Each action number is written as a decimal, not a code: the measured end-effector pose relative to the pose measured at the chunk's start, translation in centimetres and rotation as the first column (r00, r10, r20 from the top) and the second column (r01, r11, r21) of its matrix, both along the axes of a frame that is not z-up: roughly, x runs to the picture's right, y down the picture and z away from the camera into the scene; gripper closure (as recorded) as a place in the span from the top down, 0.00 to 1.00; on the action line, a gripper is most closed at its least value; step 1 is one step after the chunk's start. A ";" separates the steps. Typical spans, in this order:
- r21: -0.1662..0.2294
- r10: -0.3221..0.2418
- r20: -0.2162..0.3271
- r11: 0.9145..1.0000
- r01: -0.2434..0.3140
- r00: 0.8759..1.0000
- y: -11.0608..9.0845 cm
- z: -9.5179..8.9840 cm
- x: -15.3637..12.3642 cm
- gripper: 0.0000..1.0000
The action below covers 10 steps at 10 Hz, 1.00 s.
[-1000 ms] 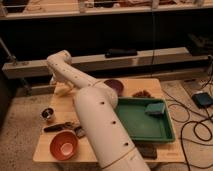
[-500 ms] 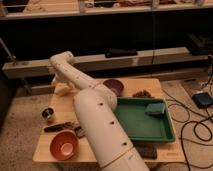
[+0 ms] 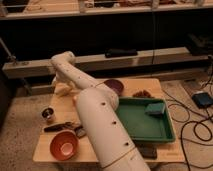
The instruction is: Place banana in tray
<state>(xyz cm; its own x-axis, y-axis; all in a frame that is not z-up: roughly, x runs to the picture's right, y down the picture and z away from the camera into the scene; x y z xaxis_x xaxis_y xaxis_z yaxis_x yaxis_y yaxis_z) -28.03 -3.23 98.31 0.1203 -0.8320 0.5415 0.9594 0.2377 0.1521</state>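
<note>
The dark green tray (image 3: 131, 131) lies on the right half of the wooden table. My white arm runs from the lower middle up to an elbow at the upper left, then bends down toward the table's back left corner. The gripper (image 3: 63, 90) hangs there, low over the table edge, left of the tray and apart from it. The banana is not visible; the arm hides much of the table's left middle.
A green block (image 3: 156, 108) lies in the tray's back right corner. A purple bowl (image 3: 114, 86) and a brown item (image 3: 142, 93) stand behind the tray. An orange bowl (image 3: 64, 145), a metal cup (image 3: 48, 114) and a dark utensil (image 3: 56, 127) are at the left front.
The arm's elbow has shifted slightly to the right. Nothing on the table has visibly moved.
</note>
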 end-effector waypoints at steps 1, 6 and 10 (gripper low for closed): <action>-0.002 -0.003 -0.001 1.000 0.003 1.000 0.1 0.1 -0.1 0.80; -0.038 -0.018 0.000 0.999 0.018 1.000 2.0 1.6 -0.4 0.73; -0.074 -0.029 0.070 0.997 0.034 0.997 3.4 1.7 -1.0 0.35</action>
